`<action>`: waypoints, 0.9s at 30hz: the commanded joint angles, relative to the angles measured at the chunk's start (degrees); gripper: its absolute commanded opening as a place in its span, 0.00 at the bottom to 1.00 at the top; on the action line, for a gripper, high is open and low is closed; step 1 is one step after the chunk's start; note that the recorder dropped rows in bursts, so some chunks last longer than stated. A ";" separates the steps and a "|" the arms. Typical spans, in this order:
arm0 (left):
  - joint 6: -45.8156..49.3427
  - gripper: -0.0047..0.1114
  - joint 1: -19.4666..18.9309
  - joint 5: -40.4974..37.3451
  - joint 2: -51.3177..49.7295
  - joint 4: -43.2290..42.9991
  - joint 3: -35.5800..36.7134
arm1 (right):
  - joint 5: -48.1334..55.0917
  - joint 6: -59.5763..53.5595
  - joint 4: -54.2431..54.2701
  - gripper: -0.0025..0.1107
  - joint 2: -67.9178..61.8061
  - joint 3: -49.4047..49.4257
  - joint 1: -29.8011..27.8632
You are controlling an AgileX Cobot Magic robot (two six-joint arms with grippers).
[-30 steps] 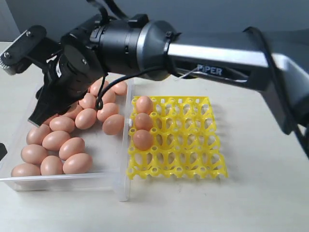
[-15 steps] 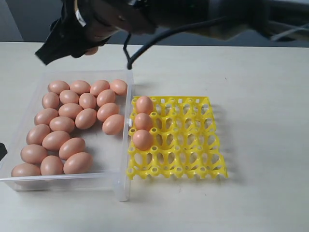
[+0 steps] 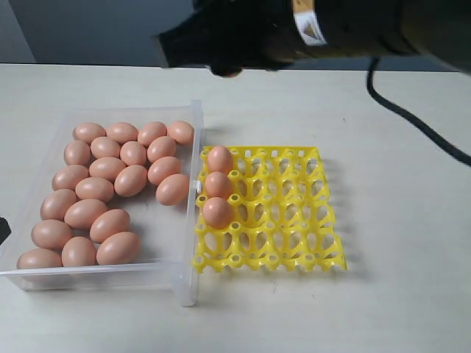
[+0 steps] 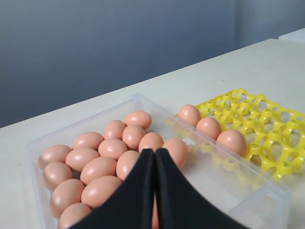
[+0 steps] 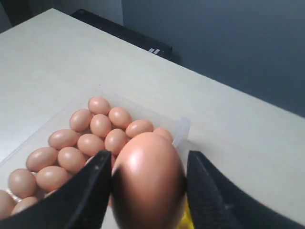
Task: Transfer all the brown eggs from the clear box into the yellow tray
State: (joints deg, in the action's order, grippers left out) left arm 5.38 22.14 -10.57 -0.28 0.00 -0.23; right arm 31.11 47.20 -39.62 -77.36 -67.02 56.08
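The right gripper (image 5: 148, 160) clamps one brown egg (image 5: 148, 186) between its black fingers (image 5: 90, 191) and holds it in the air, with the clear box (image 3: 193, 118) and the pale table (image 3: 390, 191) below it. In the exterior view its arm (image 3: 309, 29) is a dark blur across the top of the frame, beyond both box and tray. About twenty eggs (image 3: 107, 168) lie loose in the box, crowded toward its far and left sides. The yellow tray (image 3: 294, 220) sits just beside the box on the right. Three eggs (image 3: 218, 184) are seated in the tray's cups, in the column nearest the box, starting from the far end. The left gripper (image 4: 154, 157) has its jaws pressed together and carries nothing. In its wrist view it points toward the eggs in the box, with the tray off to one side.
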 commanded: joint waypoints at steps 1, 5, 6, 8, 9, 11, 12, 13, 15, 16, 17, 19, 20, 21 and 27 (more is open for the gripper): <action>-0.23 0.04 0.32 0.21 0.28 0.00 0.23 | -12.22 8.97 -1.28 0.04 6.20 12.17 -0.04; -0.23 0.04 0.32 0.21 0.28 0.00 0.23 | -27.56 15.40 -6.92 0.04 7.66 24.23 -0.04; -0.23 0.04 0.32 0.21 0.28 0.00 0.23 | -30.33 15.56 -7.48 0.04 7.52 26.96 -0.04; -0.23 0.04 0.32 0.21 0.28 0.00 0.23 | -34.02 15.56 -7.00 0.04 6.52 31.01 -0.04; -0.23 0.04 0.32 0.21 0.28 0.00 0.23 | -34.39 15.56 -6.07 0.04 5.94 32.21 -0.04; -0.23 0.04 0.32 0.21 0.28 0.00 0.23 | -34.61 14.32 -5.48 0.04 4.82 34.45 -0.04; -0.23 0.04 0.32 0.21 0.28 0.00 0.23 | -34.89 13.34 -5.48 0.04 4.32 35.06 -0.04; -0.23 0.04 0.32 0.21 0.28 0.00 0.23 | -35.64 11.92 -5.24 0.04 3.60 35.81 -0.14; -0.23 0.04 0.32 0.21 0.28 0.00 0.23 | -36.82 9.93 -4.81 0.04 2.63 36.26 -0.73; -0.23 0.04 0.32 0.21 0.28 0.00 0.23 | -36.83 9.31 -4.59 0.04 1.86 36.28 -1.57; -0.23 0.04 0.32 0.21 0.28 0.00 0.23 | -36.83 9.31 -4.59 0.04 1.44 36.15 -2.37; -0.23 0.04 0.32 0.21 0.28 0.00 0.23 | -35.98 9.31 -1.76 0.04 0.38 35.25 -4.53; -0.23 0.04 0.32 0.21 0.28 0.00 0.23 | -35.72 9.31 0.40 0.04 -0.11 34.70 -5.61; -0.23 0.04 0.32 0.21 0.28 0.00 0.23 | -35.61 9.31 2.27 0.04 -0.23 33.80 -6.65; -0.23 0.04 0.32 0.21 0.28 0.00 0.23 | -21.14 9.31 8.25 0.04 -1.28 22.93 -11.70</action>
State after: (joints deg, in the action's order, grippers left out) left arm 5.38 22.15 -10.57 -0.28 0.00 -0.23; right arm 3.13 57.02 -33.12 -78.05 -39.15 46.57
